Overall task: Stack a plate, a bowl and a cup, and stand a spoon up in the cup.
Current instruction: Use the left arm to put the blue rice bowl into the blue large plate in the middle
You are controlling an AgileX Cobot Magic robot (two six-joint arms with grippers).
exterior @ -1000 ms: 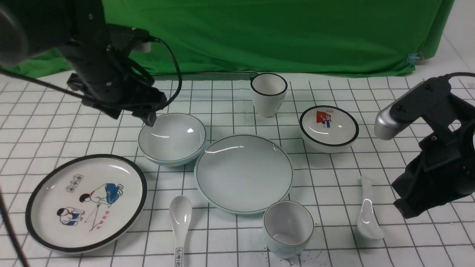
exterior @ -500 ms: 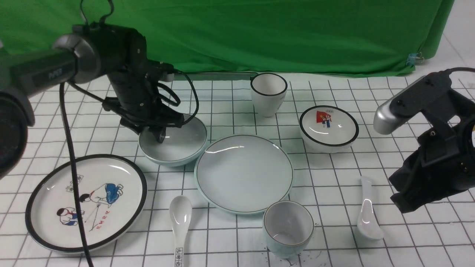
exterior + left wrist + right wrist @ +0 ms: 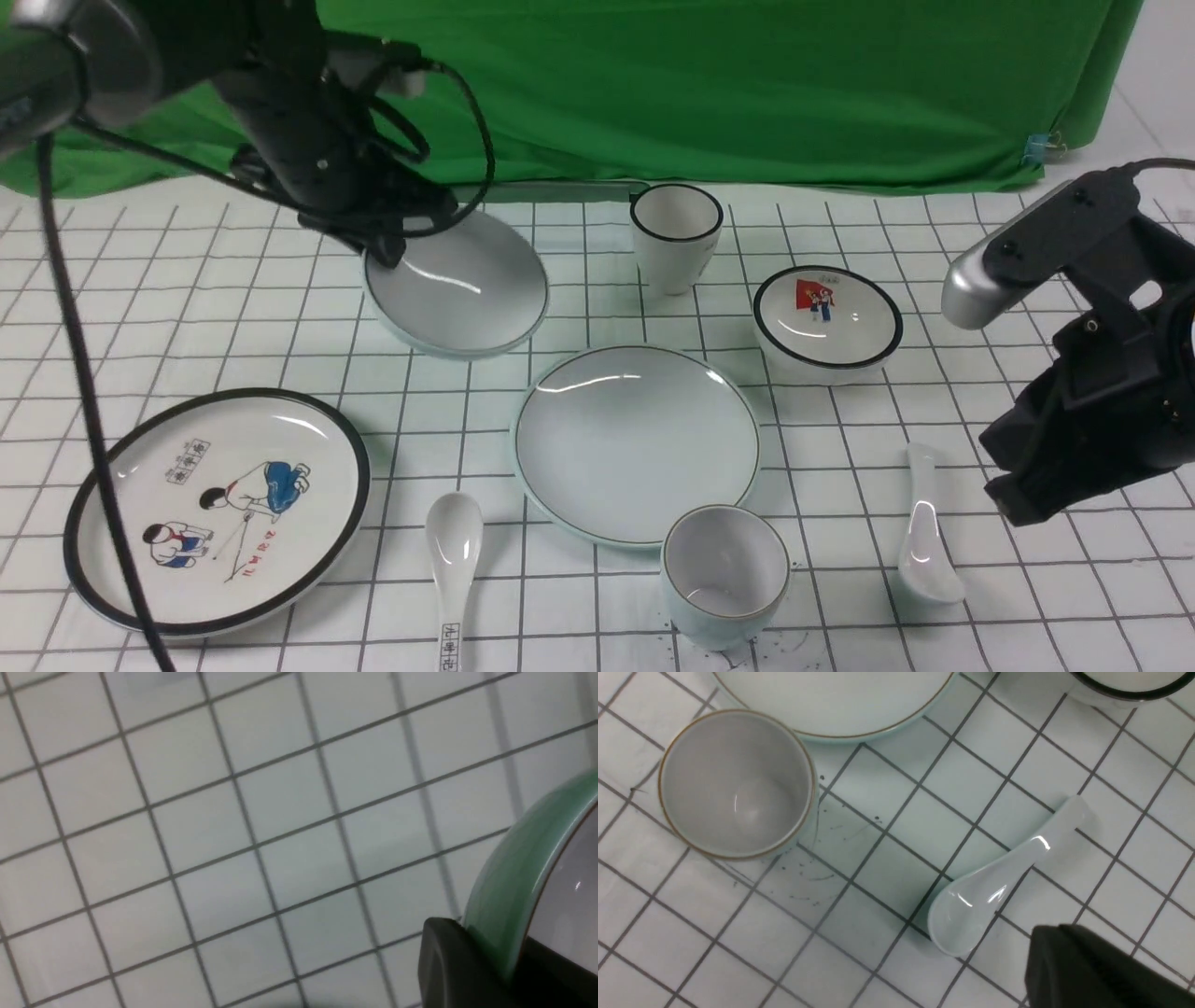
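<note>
Nearest, the cup (image 3: 725,571) stands upright in front of the plate (image 3: 637,443), a printed spoon (image 3: 454,560) to its left and the spoon (image 3: 926,532) to its right, scoop toward the robot, handle pointing away. The right gripper (image 3: 1022,509), jaws together and empty, hangs just right of it. Farther back, the left gripper (image 3: 387,250) is clamped on the rim of the bowl (image 3: 462,289), tilted clear of the grid cloth (image 3: 448,401), which lies bare between it and the plate; 1 tall cup (image 3: 676,233) and 1 picture bowl (image 3: 827,317) stand to its right.
</note>
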